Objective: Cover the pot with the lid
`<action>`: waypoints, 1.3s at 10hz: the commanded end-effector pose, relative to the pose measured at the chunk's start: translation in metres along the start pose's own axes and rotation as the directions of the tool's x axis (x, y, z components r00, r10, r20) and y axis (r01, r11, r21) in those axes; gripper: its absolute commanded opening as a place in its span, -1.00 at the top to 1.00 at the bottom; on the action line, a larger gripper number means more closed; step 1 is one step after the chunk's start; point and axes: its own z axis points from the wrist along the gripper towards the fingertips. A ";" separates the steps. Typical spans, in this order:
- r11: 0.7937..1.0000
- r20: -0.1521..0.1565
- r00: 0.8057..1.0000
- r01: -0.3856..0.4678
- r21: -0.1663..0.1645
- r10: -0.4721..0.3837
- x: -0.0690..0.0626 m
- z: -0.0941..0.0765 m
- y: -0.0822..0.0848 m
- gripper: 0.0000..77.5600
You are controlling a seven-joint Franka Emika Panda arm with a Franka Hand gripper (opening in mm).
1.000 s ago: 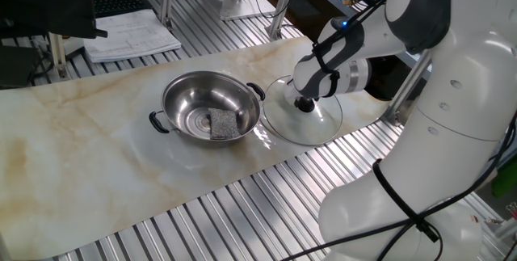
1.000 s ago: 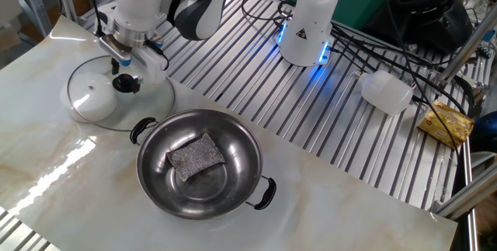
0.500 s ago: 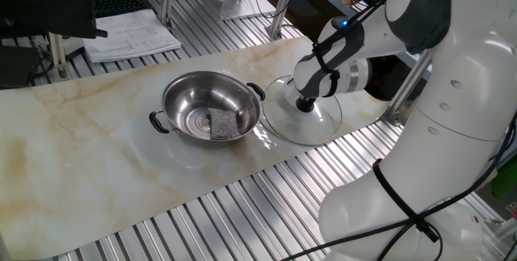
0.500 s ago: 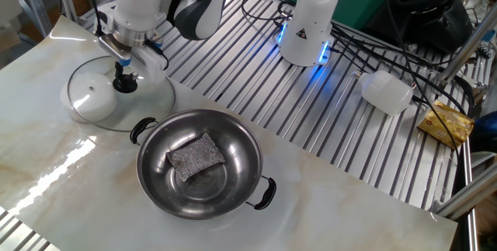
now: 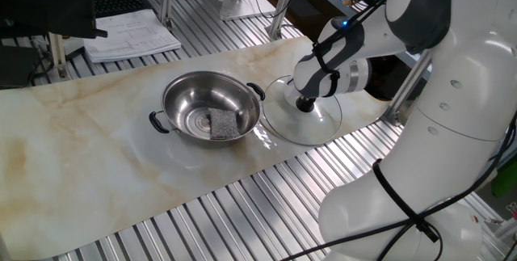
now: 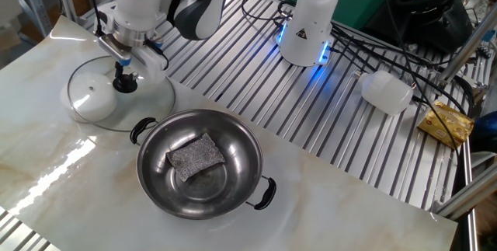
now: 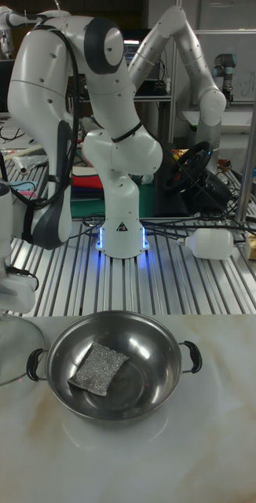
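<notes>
one fixed view: high, beside the arm, looking across the table | other fixed view: high, opposite side | tall view: low, front-on | shared: pot (image 5: pixel 212 112) (image 6: pixel 203 162) (image 7: pixel 112 364)

You have the pot (image 6: pixel 203 165) on the table (image 6: pixel 46 196), a pad (image 6: pixel 195 155) in it; the lid (image 6: pixel 118 95) lies tilted just beside it, gripper (image 6: pixel 124 80) on its knob (image 6: pixel 124 85)
</notes>
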 end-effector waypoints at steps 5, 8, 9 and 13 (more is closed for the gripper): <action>0.997 -0.050 0.998 0.037 0.068 -0.033 -0.019 -0.050 -0.011 0.97; 0.996 -0.071 0.997 0.036 0.079 -0.030 -0.019 -0.062 -0.010 0.97; 0.996 -0.075 0.997 0.029 0.081 -0.023 -0.020 -0.066 -0.007 0.97; 0.996 -0.106 0.994 0.026 0.084 -0.017 -0.025 -0.086 -0.002 0.97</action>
